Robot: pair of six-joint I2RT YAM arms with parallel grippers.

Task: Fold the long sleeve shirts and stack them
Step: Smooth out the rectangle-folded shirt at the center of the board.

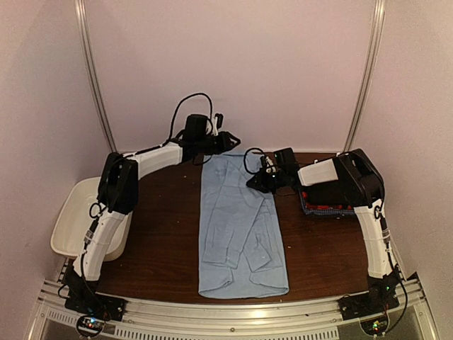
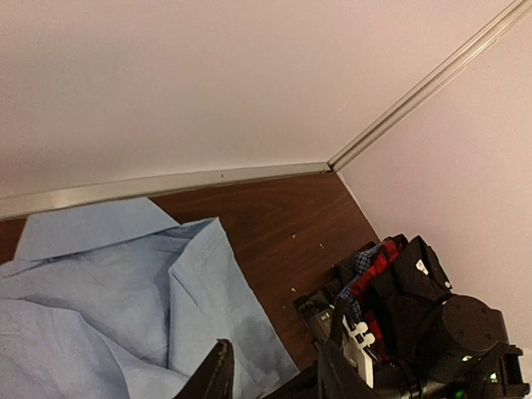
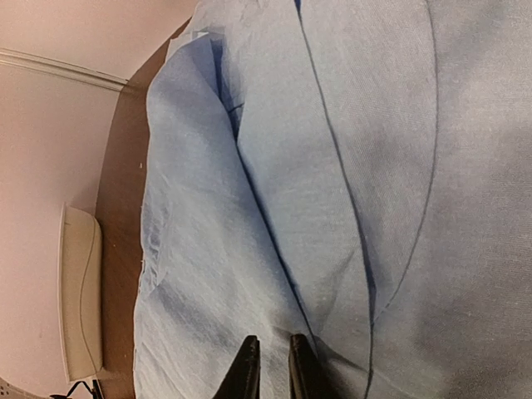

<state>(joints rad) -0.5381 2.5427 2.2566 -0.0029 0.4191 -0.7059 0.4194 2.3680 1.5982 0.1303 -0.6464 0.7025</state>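
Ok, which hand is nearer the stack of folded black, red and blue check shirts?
Right. The right hand sits just left of the folded stack, at the right edge of the light blue cloth shirt. The left hand is at that shirt's far end, well away.

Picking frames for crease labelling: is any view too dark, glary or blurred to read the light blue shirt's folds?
Top external: dim, pinkish, glare on the near rail, light blue shirt creases readable. Left wrist: soft, cloth shadowed near the bottom. Right wrist: sharpest, seams crisp, right gripper merely silhouetted.
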